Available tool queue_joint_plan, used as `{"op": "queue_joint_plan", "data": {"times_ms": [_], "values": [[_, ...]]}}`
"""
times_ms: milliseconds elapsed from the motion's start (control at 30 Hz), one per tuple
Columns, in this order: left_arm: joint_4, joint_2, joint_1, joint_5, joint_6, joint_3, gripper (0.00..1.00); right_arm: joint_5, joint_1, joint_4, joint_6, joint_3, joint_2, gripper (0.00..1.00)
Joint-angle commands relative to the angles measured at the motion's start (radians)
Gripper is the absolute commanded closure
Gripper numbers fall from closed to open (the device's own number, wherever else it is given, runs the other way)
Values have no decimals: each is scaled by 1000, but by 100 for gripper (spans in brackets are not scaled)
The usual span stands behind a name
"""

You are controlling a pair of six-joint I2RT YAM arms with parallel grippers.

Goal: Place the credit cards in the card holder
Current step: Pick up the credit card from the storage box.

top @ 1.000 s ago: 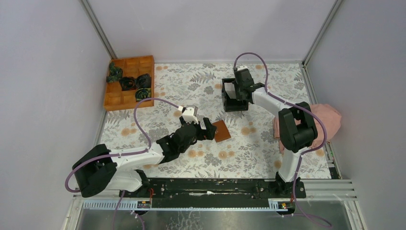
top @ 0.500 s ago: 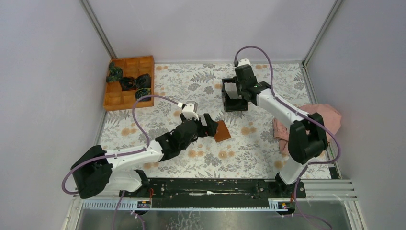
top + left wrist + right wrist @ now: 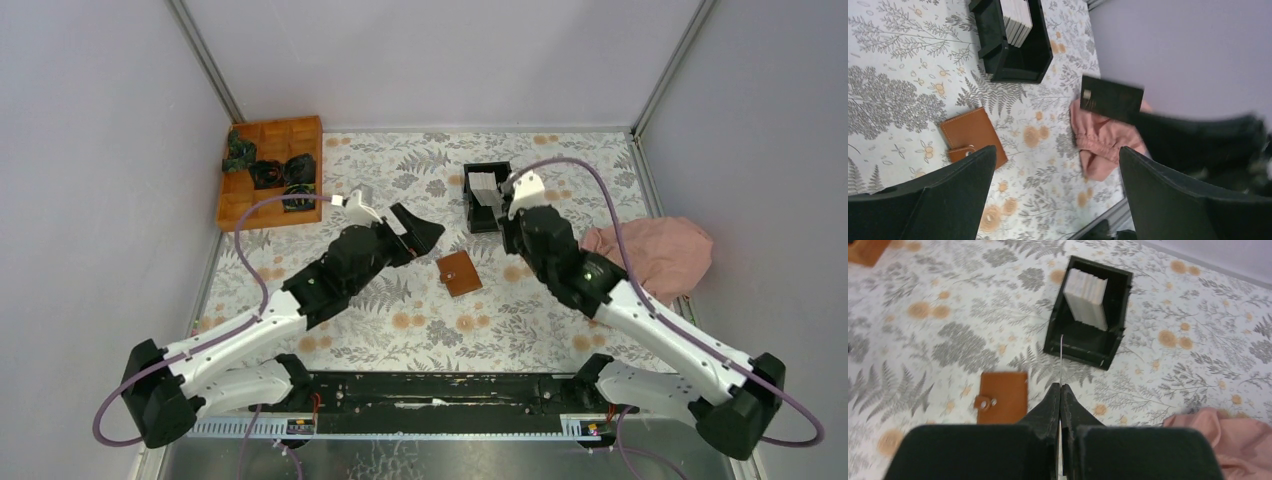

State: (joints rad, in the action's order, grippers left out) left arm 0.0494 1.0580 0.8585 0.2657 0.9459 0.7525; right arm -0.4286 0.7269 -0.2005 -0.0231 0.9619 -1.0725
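Observation:
The card holder (image 3: 459,273) lies shut on the floral table, reddish-brown with a snap tab; it also shows in both wrist views (image 3: 970,132) (image 3: 1005,395). A stack of pale credit cards (image 3: 1088,297) (image 3: 483,186) stands upright in the black box (image 3: 1083,347). My right gripper (image 3: 1060,386) (image 3: 510,205) is shut on one thin card (image 3: 1060,360), seen edge-on and pointing at the box. In the left wrist view that card (image 3: 1111,99) looks dark. My left gripper (image 3: 1057,150) (image 3: 418,230) hangs open and empty above the table, left of the card holder.
An orange wooden compartment tray (image 3: 270,170) with dark objects stands at the back left. A pink cloth (image 3: 650,250) (image 3: 1098,142) lies bunched at the right edge. Grey walls close in the table on three sides.
My right gripper closed on a card and drew back out of the black box toward the near side. My left gripper lifted away from the card holder, straight up.

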Motion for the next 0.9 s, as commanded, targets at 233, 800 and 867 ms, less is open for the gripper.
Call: {"op": "queue_joint_plan", "data": {"times_ms": [233, 800, 867], "values": [[-182, -64, -63, -226, 371, 56, 0, -424, 460, 248, 158, -278, 248, 100], [82, 67, -88, -613, 528, -36, 1, -736, 837, 993, 776, -517, 166, 100], [99, 74, -89, -619, 535, -40, 1, -731, 846, 992, 785, -515, 154, 100]]}}
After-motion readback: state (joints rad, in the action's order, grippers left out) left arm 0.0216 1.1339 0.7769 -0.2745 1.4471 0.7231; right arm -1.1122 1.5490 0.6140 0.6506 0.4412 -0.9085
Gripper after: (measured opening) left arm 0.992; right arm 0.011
